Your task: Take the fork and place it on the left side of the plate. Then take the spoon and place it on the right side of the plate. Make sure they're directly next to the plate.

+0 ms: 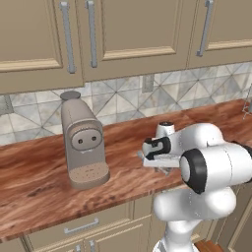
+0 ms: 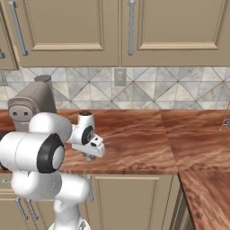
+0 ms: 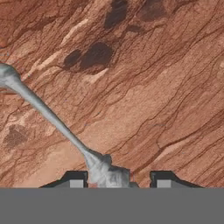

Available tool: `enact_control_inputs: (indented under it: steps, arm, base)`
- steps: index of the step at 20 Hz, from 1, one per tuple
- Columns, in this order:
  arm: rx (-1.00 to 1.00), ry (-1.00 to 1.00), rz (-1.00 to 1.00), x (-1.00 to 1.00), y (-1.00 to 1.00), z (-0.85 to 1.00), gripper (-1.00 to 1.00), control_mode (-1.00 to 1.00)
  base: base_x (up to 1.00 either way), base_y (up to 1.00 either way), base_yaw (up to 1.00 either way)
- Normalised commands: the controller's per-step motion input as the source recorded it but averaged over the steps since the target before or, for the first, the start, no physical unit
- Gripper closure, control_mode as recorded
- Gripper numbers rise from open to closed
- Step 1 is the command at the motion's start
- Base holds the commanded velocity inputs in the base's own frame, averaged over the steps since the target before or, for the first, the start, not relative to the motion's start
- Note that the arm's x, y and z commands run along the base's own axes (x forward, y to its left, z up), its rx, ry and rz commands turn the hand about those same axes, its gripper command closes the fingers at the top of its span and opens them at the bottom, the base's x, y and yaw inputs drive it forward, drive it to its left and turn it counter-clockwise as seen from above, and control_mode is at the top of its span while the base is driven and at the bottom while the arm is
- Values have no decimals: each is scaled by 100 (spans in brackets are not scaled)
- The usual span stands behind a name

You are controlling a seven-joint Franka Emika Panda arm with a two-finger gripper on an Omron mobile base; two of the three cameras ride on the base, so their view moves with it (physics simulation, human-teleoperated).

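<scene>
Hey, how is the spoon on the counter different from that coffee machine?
The spoon lies flat, while the coffee machine stands upright. The spoon is thin and silver-grey, and the coffee machine is bulky and beige-grey. One end of the spoon lies between the finger tips of the gripper, whereas the coffee machine stands apart from the arm, off to its left. Both rest on the wooden counter.

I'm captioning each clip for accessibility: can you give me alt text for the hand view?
A silver-grey metal spoon lies on the reddish-brown wooden counter, its thin handle running diagonally from the upper left down to the tool. Its wider end sits between the two dark fingertips, which stand apart on either side of it.
</scene>
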Motion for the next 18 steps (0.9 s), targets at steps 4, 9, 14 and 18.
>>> enact_control_inputs:
  steps: [4, 9, 14, 18]
  arm:
    - [0, -17, -10, -79, 0, 0, 100, -100]
    - [2, -16, -13, -65, 0, 0, 100, -100]
    - [6, -15, -15, -19, 0, 17, 100, -100]
    - [8, -13, -14, -8, 0, 39, 100, -100]
  base:
    - [0, 0, 0]
    - [0, 0, 0]
    - [0, 0, 0]
    - [0, 0, 0]
